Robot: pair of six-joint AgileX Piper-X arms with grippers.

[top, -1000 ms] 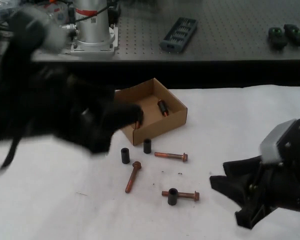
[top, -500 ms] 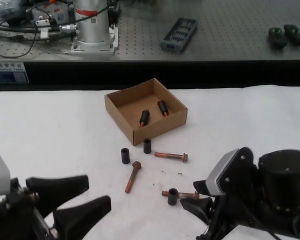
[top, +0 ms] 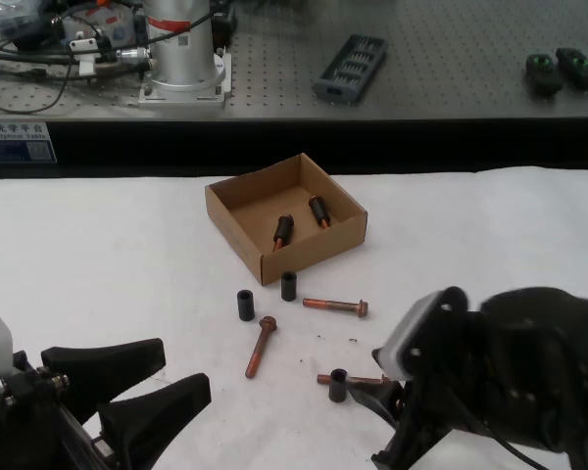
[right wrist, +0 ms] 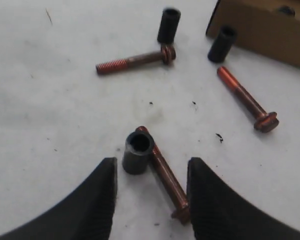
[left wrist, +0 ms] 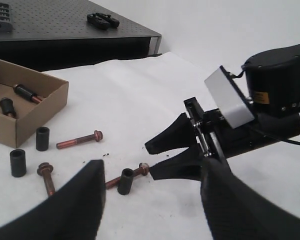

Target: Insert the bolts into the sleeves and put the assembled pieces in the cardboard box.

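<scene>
The cardboard box (top: 345, 233) stands mid-bench with two assembled pieces (top: 283, 230) inside. In front of it stand two black sleeves (top: 246, 305) and lie two copper bolts (top: 335, 306). A third sleeve (right wrist: 138, 152) stands upright with a bolt (right wrist: 165, 177) against it; its bore looks empty. My right gripper (right wrist: 152, 200) is open just short of this pair, a finger on each side. My left gripper (top: 181, 370) is open low over the bench at the near left, apart from everything. The left wrist view shows the right gripper (left wrist: 150, 160) beside that sleeve (left wrist: 126, 181).
A white cloth (top: 98, 255) covers the bench. Behind it, a perforated metal table (top: 441, 59) carries a metal post (top: 179, 49), cables, a blue rack (top: 350, 65) and two small black parts (top: 561, 69). The cloth left and right of the box is bare.
The left arm has pulled back from over the box to the near left, leaving a second assembled piece inside. The right gripper has moved in toward the standing sleeve and bolt.
</scene>
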